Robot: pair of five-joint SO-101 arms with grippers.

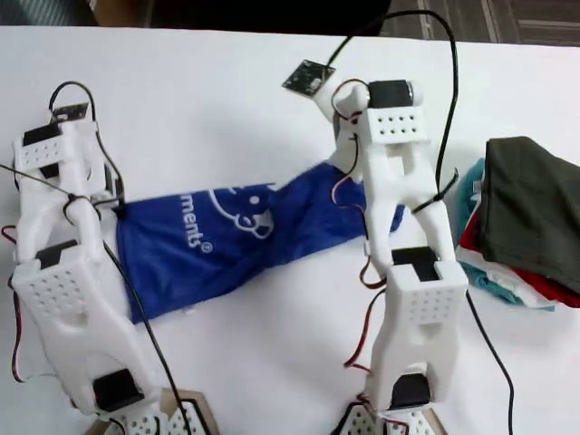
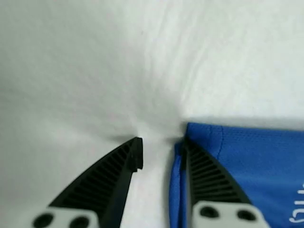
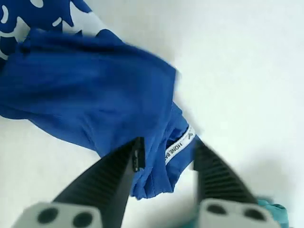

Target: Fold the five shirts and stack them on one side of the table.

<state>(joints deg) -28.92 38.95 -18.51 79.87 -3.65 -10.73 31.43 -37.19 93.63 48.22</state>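
A blue shirt (image 1: 227, 236) with white print lies stretched and rumpled across the white table between the two arms. My left gripper (image 2: 161, 145) stands open at the shirt's left end, its tips down on the cloth, with one finger on the blue hem (image 2: 223, 156). My right gripper (image 3: 167, 145) is open over the shirt's other end, its fingers straddling the bunched blue fabric (image 3: 95, 90) and the collar label (image 3: 180, 142). Folded shirts (image 1: 526, 217) are stacked at the table's right side, a dark olive one on top of red, teal and white ones.
A small dark board (image 1: 308, 77) on a black cable is mounted on my right gripper. Cables trail along both arms. Bare white tabletop (image 1: 199, 109) stretches across the back left. The teal shirt's edge (image 3: 273, 211) lies close to my right gripper.
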